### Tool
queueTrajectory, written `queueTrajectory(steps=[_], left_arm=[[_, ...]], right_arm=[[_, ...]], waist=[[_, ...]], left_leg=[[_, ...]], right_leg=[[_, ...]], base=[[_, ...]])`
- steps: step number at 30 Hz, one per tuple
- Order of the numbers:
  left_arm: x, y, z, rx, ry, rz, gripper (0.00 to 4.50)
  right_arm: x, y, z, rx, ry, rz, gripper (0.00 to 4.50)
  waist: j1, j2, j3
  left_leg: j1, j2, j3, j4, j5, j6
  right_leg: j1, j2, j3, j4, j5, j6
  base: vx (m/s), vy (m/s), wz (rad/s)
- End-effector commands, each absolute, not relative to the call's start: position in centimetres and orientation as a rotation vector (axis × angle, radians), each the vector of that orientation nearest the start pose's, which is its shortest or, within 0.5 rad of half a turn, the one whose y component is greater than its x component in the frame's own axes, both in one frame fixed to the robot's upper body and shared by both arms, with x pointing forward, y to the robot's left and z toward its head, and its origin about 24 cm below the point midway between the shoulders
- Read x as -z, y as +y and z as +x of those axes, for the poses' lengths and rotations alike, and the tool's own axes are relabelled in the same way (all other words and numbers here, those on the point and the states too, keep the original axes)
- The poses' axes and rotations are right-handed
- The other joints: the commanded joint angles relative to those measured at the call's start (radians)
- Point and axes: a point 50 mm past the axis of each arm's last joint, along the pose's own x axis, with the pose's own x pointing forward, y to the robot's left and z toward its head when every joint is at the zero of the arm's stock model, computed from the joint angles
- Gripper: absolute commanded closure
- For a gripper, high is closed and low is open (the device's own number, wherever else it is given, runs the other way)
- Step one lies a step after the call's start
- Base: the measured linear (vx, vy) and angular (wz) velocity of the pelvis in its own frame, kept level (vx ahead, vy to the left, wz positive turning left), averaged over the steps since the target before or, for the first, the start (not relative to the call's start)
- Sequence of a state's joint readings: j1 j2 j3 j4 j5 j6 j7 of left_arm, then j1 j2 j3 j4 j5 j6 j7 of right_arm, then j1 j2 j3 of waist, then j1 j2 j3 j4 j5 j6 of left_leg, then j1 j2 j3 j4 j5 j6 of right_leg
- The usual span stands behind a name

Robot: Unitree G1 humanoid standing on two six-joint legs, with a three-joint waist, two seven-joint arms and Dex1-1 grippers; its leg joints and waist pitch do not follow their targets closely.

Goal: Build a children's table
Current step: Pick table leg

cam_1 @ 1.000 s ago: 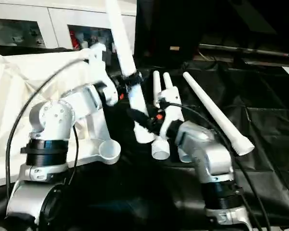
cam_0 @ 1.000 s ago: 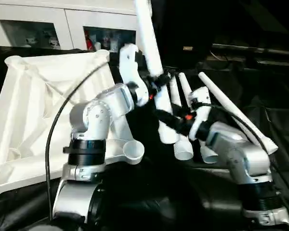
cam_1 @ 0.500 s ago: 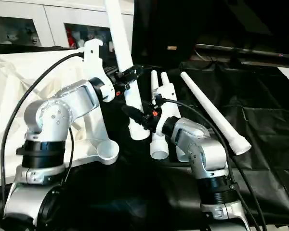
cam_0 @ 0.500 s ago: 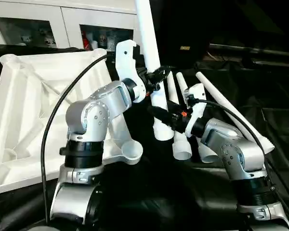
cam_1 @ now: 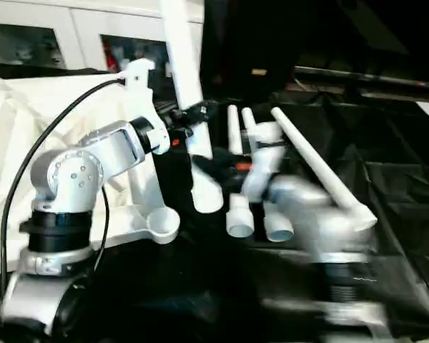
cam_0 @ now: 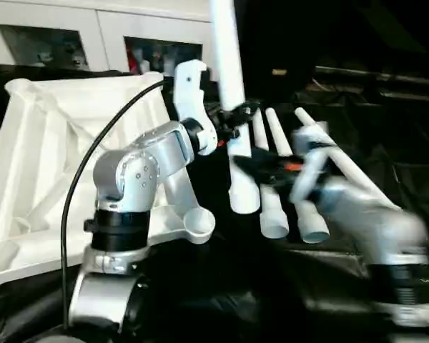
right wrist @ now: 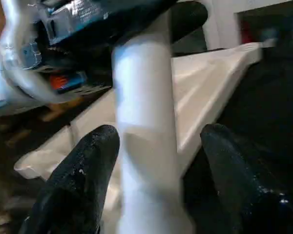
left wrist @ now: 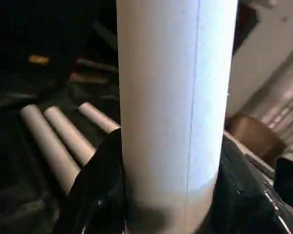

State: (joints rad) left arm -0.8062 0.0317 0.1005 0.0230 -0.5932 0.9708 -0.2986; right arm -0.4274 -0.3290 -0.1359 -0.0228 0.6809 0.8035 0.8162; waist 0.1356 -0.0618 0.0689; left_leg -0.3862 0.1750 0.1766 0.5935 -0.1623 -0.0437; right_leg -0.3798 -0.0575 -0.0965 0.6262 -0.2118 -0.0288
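Observation:
The children's table top point(cam_0: 36, 164) lies underside up at the left, ribs showing, with a round corner socket point(cam_0: 198, 225) near my left arm. My left gripper point(cam_0: 232, 118) is shut on one white leg point(cam_0: 232, 86) and holds it almost upright, thick end down over the black cloth. In the left wrist view the leg point(left wrist: 173, 97) sits tight between both fingers point(left wrist: 95, 195). My right gripper point(cam_0: 261, 163) is at the leg's lower part, open; its fingers point(right wrist: 88, 170) stand apart on either side of the leg point(right wrist: 146, 122). Three more legs point(cam_0: 272, 193) lie side by side to the right.
A white glass-door cabinet point(cam_0: 93, 36) stands behind the table top. Black cloth point(cam_0: 222, 286) covers the work surface. A dark shelf or rail point(cam_0: 372, 75) runs along the back right. A black cable point(cam_0: 86, 186) loops over my left forearm.
My right gripper is opening at the upright leg, and the right arm is moving. The left gripper still holds the leg upright.

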Motion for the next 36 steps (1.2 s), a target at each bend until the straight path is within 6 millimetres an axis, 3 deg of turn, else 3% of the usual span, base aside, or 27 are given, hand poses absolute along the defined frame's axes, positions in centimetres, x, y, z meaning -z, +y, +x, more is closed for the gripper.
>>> queueTrajectory(steps=[1,6,10,11,12,13,15,23,24,28,29,36], left_arm=[[-21.2,5.1,32.9,0.922,0.18,-0.37,2.66],[-22.8,4.9,32.7,1.013,0.152,-0.416,2.66],[-23.4,4.8,32.4,1.071,0.138,-0.435,2.66],[-23.6,4.7,32.1,1.105,0.131,-0.43,2.66],[-23.7,4.6,31.8,1.154,0.12,-0.412,2.66],[-23.8,4.5,31.2,1.22,0.104,-0.383,2.66],[-23.8,4.5,30.9,1.261,0.096,-0.365,2.66],[-23.9,4.4,29.6,1.452,0.105,-0.309,2.66],[-24.0,4.4,29.5,1.465,0.103,-0.309,2.66],[-24.3,4.3,29.4,1.492,0.099,-0.32,2.66],[-24.3,4.3,29.4,1.493,0.098,-0.32,2.66],[-24.1,4.4,29.5,1.48,0.097,-0.331,2.66]], right_arm=[[-14.2,-16.1,28.9,-1.064,0.173,0.461,1.46],[-15.2,-17.2,28.2,-1.112,0.198,0.463,1.46],[-15.4,-17.2,27.7,-1.149,0.214,0.469,1.46],[-15.5,-16.9,27.5,-1.183,0.223,0.469,1.46],[-15.6,-16.8,27.3,-1.206,0.233,0.468,1.46],[-15.6,-16.5,27.2,-1.231,0.244,0.453,1.46],[-15.5,-16.4,27.2,-1.244,0.251,0.443,1.46],[-15.3,-15.8,26.6,-1.342,0.333,0.41,1.46],[-15.2,-15.7,26.6,-1.351,0.342,0.408,1.74],[-14.8,-15.3,26.7,-1.355,0.361,0.414,1.86],[-14.7,-15.2,26.7,-1.357,0.36,0.42,2.15],[-14.5,-14.8,27.2,-1.316,0.325,0.425,2.45]], waist=[[-0.001,0.011,-0.078],[0.002,0.007,-0.077],[0.003,0.003,-0.077],[0.003,-0.004,-0.078],[0.005,-0.001,-0.078],[0.005,-0.006,-0.077],[0.005,-0.001,-0.076],[0.005,-0.002,-0.075],[0.005,-0.002,-0.075],[0.005,-0.002,-0.076],[0.005,-0.002,-0.077],[0.005,-0.002,-0.078]], left_leg=[[0.022,0.063,-0.024,-0.055,-0.102,0.022],[0.021,0.063,-0.023,-0.053,-0.107,0.02],[0.02,0.061,-0.022,-0.051,-0.1,0.024],[0.019,0.061,-0.022,-0.052,-0.094,0.026],[0.019,0.061,-0.022,-0.051,-0.09,0.027],[0.02,0.061,-0.022,-0.052,-0.09,0.029],[0.022,0.064,-0.021,-0.054,-0.09,0.022],[0.02,0.064,-0.021,-0.054,-0.101,0.012],[0.02,0.063,-0.021,-0.054,-0.103,0.011],[0.019,0.063,-0.021,-0.053,-0.104,0.006],[0.019,0.064,-0.021,-0.053,-0.1,0.006],[0.019,0.064,-0.022,-0.053,-0.095,0.005]], right_leg=[[0.058,-0.102,0.068,-0.079,-0.049,-0.16],[0.057,-0.102,0.066,-0.084,-0.106,-0.156],[0.056,-0.103,0.065,-0.087,-0.125,-0.151],[0.056,-0.102,0.065,-0.087,-0.126,-0.148],[0.057,-0.102,0.064,-0.085,-0.127,-0.147],[0.055,-0.102,0.064,-0.088,-0.138,-0.141],[0.052,-0.102,0.066,-0.087,-0.155,-0.129],[0.052,-0.103,0.065,-0.087,-0.174,-0.13],[0.053,-0.103,0.065,-0.088,-0.177,-0.129],[0.053,-0.104,0.066,-0.086,-0.173,-0.131],[0.052,-0.104,0.065,-0.085,-0.167,-0.133],[0.052,-0.103,0.065,-0.082,-0.151,-0.139]], base=[[0.0,0.0,0.0],[0.0,0.0,0.0],[0.0,0.0,0.0],[0.0,0.0,0.0],[0.0,0.0,0.0],[0.0,0.0,0.0],[0.0,0.0,0.0],[0.0,0.0,0.0],[0.0,0.0,0.0],[0.0,0.0,0.0],[0.0,0.0,0.0],[0.0,0.0,0.0]])
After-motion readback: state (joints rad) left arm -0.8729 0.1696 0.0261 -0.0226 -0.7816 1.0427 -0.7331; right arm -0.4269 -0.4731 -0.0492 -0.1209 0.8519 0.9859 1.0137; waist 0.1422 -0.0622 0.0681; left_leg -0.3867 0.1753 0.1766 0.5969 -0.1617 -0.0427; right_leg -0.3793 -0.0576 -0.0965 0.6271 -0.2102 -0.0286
